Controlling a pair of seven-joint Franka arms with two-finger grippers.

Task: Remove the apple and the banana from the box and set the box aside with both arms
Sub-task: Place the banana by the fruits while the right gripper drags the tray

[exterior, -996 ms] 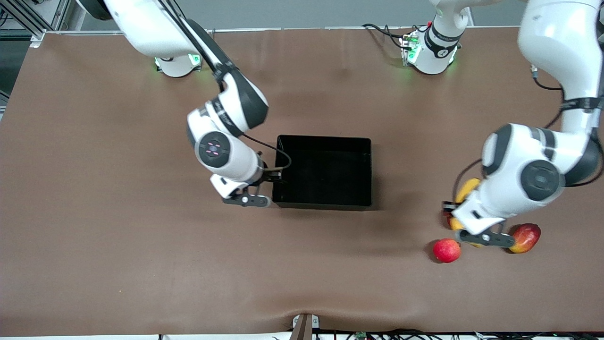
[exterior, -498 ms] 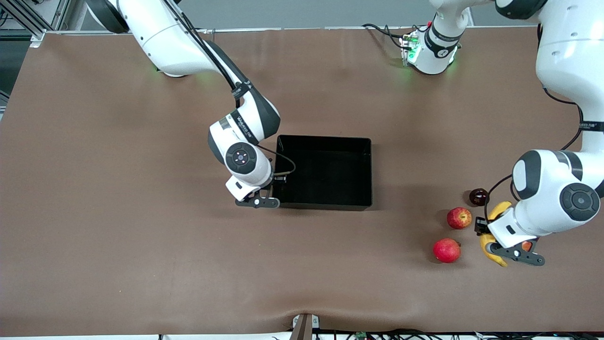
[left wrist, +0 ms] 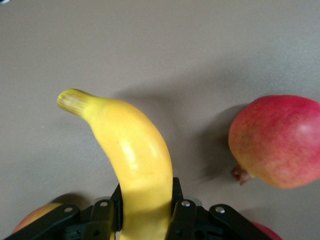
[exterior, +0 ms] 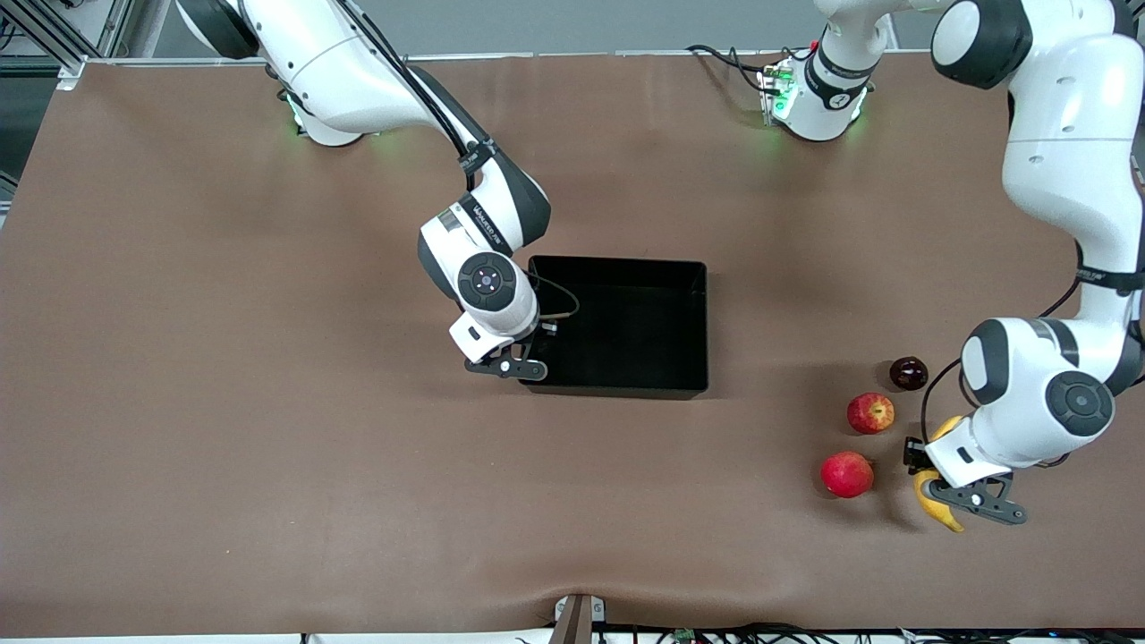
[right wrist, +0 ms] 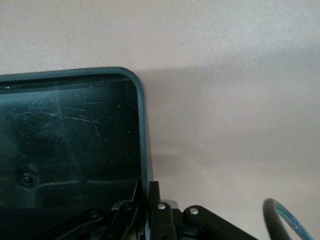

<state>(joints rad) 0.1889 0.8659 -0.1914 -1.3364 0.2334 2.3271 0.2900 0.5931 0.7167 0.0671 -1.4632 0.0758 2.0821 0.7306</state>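
Table (exterior: 224,402): brown, bare over the whole stretch at the right arm's end and along the edge nearest the front camera.
Right claw (exterior: 528,353): 1, closed on the box wall at the right arm's end, close to the corner nearer the camera; the wrist view showed the rim pinched between the fingers (right wrist: 154,192).
Box (exterior: 626,326): 1, black, open-topped, flat on the table near its middle, nothing inside; bare table on all 4 sides.
Round fruits: 3, toward the left arm's end, well apart from the box; a red one (exterior: 846,474) nearest the camera, an apple (exterior: 870,412) with yellowish streaks just farther, a small dark one (exterior: 908,372) farthest.
Banana (exterior: 939,512): 1, yellow, held in the left claw.
Left claw (exterior: 950,490): 1, clamped across the banana, low over the table beside the red fruit.
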